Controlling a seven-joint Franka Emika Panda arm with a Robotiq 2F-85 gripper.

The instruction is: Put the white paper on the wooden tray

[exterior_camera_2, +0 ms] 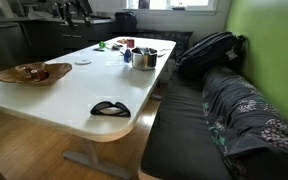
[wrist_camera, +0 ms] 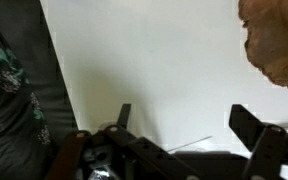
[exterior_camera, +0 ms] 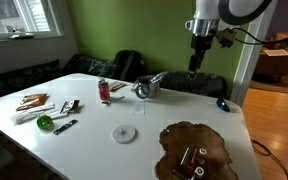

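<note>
Jaws are spread wide with nothing pinched, and the gripper (wrist_camera: 184, 118) hangs high over the white tabletop (wrist_camera: 154, 60). Down in the gap between the fingers (wrist_camera: 124, 115) there's a faint thin line (wrist_camera: 194, 146). It could be the white paper's edge, but honestly I can't tell, white on white. The wooden tray (wrist_camera: 274, 40) pokes in at the wrist view's upper right, well apart from the jaws.

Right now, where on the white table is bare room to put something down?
Bare tabletop lies between the silvery metal pot, the round white disc and the dark brown wavy wooden tray. Crowded: the end around the red can and green ball. The tray already carries small items.
</note>
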